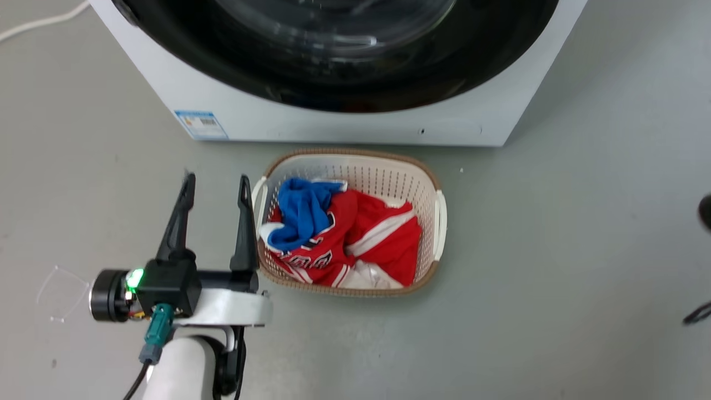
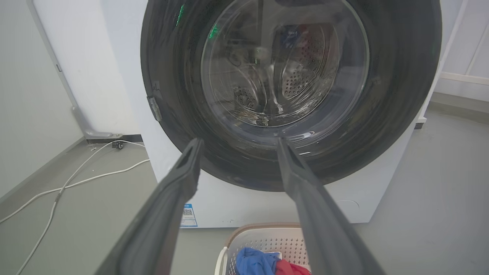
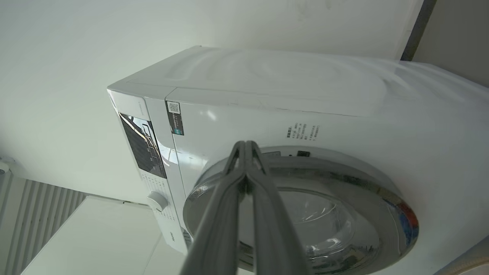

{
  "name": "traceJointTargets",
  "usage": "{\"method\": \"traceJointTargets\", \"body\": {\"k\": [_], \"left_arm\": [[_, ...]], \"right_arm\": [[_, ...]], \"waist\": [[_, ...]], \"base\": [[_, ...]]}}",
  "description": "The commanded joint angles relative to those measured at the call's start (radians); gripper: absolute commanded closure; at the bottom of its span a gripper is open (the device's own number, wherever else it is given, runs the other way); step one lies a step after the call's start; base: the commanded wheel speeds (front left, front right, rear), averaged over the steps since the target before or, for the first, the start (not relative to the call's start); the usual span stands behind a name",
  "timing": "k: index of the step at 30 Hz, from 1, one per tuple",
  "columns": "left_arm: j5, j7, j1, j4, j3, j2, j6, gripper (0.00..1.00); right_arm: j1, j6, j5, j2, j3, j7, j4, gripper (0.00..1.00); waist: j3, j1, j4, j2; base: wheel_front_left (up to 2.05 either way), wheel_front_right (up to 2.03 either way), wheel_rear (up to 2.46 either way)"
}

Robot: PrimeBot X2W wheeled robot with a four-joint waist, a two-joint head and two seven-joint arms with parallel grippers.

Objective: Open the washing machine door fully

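Observation:
The white washing machine [image 1: 344, 119] stands at the top of the head view. Its washing machine door [image 1: 389, 83], with a glossy black rim and a clear glass bowl, lies against the washer's front. My left gripper [image 1: 216, 186] is open over the floor in front of the washer, left of the basket, holding nothing. In the left wrist view its fingers [image 2: 238, 142] point at the lower part of the door [image 2: 401, 95]. My right gripper [image 3: 244, 144] is shut on nothing, its tips near the door's rim [image 3: 344, 179] on the control panel side of the washing machine [image 3: 267, 84].
A white laundry basket [image 1: 439, 211] with red and blue clothes sits on the floor right before the washer. White cables [image 2: 76, 179] run along the floor by the wall to the washer's left. A dark object [image 1: 705, 211] shows at the right edge.

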Motion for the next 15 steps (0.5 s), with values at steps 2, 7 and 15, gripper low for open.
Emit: {"method": "traceJointTargets", "body": {"k": [2, 7, 15], "left_arm": [[0.004, -0.003, -0.042, -0.011, 0.004, -0.002, -0.004, 0.0], [0.001, -0.003, -0.088, -0.031, 0.005, -0.002, 0.001, 0.0], [0.002, -0.003, -0.132, -0.048, 0.001, -0.002, -0.003, 0.0]], "right_arm": [[-0.102, 0.0, -0.006, -0.045, 0.004, 0.031, 0.045, 1.0], [-0.267, 0.0, -0.017, -0.109, 0.033, 0.093, 0.123, 1.0], [-0.475, 0.0, -0.068, -0.161, 0.133, 0.172, 0.233, 1.0]], "waist": [[0.087, -0.0002, 0.011, -0.0001], [0.153, -0.0002, 0.017, -0.0001], [0.227, -0.0002, 0.025, -0.0001]], "base": [[0.0, 0.0, 0.0], [0.0, 0.0, 0.0], [0.0, 0.0, 0.0]]}}
